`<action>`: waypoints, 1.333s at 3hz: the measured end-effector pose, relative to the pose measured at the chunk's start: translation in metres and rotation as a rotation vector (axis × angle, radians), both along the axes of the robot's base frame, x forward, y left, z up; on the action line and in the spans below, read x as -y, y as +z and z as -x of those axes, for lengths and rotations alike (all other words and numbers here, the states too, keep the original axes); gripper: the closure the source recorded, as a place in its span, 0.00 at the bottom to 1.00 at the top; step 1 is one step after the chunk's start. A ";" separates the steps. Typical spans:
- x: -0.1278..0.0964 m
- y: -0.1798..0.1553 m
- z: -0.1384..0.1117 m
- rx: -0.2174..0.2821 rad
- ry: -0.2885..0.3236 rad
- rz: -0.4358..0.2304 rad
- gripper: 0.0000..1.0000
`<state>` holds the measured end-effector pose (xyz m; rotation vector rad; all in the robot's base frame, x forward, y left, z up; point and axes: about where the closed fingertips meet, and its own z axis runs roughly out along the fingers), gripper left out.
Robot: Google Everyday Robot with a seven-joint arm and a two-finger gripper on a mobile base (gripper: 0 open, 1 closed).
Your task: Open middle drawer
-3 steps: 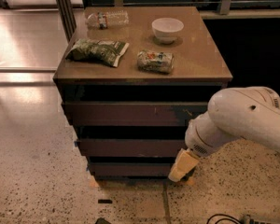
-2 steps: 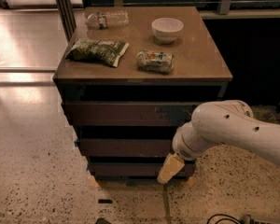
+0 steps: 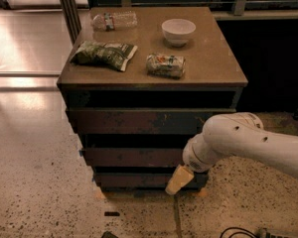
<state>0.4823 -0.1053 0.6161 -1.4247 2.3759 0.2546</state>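
Observation:
The cabinet has three stacked dark drawer fronts. The middle drawer (image 3: 131, 156) is the wide, shallow, dark-brown one between the larger top front (image 3: 139, 121) and the lowest front (image 3: 134, 179). None of its inner floor shows. My gripper (image 3: 178, 180), a pale tan tip on the white arm (image 3: 248, 145), hangs low in front of the lowest front, just below the right part of the middle drawer. The arm covers the right ends of the middle and lowest fronts.
On the cabinet top (image 3: 213, 68) lie a green snack bag (image 3: 104, 54), a small packet (image 3: 165, 65), a white bowl (image 3: 178, 31) and a plastic bottle (image 3: 114, 20). Speckled floor (image 3: 35, 182) lies in front and to the left. Cables (image 3: 238, 232) lie at the lower right.
The arm has moved down and slightly left. The gripper was already in front of the right end of the lowest drawer. The drawers have not moved.

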 end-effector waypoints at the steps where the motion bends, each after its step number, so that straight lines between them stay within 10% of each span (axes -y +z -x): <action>1: -0.008 -0.049 -0.015 -0.035 -0.010 -0.001 0.00; 4: -0.028 -0.138 -0.067 -0.030 0.014 -0.006 0.00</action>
